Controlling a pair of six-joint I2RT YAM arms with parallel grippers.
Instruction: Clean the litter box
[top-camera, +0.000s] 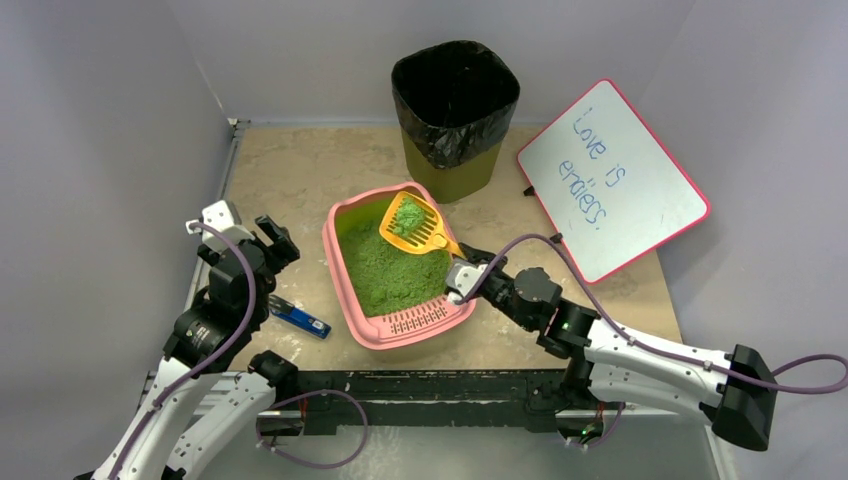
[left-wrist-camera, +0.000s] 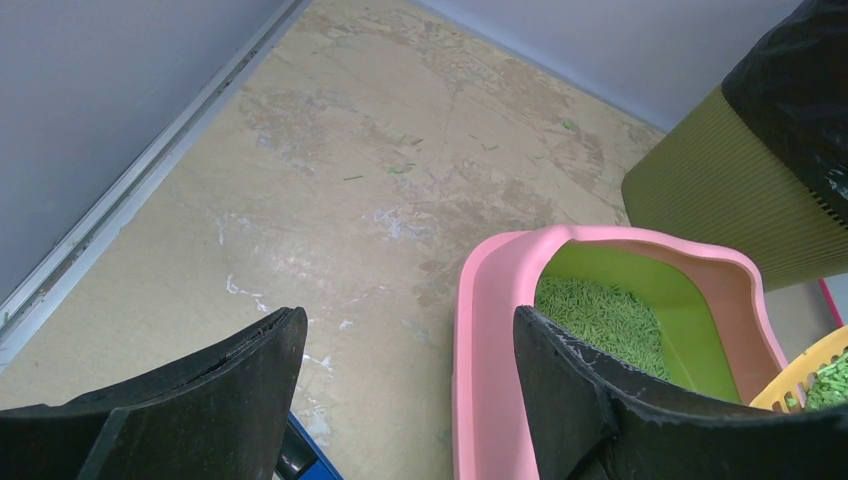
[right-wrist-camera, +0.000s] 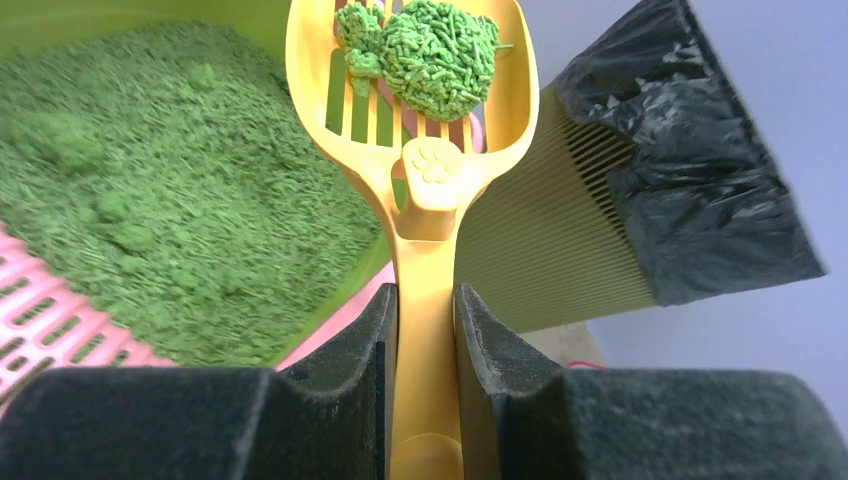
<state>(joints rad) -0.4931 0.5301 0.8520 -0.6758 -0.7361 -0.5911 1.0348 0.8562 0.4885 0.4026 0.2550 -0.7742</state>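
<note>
The pink litter box (top-camera: 334, 262) holds green litter (top-camera: 385, 270), and its slotted grate lip (top-camera: 420, 320) faces the arms. My right gripper (top-camera: 462, 272) is shut on the handle of a yellow slotted scoop (top-camera: 417, 228). The scoop is held above the box's far right corner and carries a green clump (top-camera: 406, 214). In the right wrist view the gripper (right-wrist-camera: 425, 295) clamps the scoop's handle (right-wrist-camera: 424, 260), with the clump (right-wrist-camera: 430, 50) in the bowl. My left gripper (top-camera: 275, 240) is open and empty, left of the box. In the left wrist view it (left-wrist-camera: 408, 318) sits over bare table beside the box rim (left-wrist-camera: 490, 330).
An olive bin with a black bag (top-camera: 455, 110) stands just behind the box and shows close on the right in the right wrist view (right-wrist-camera: 560, 250). A pink-framed whiteboard (top-camera: 612, 180) leans at the back right. A blue object (top-camera: 300, 318) lies on the table left of the box.
</note>
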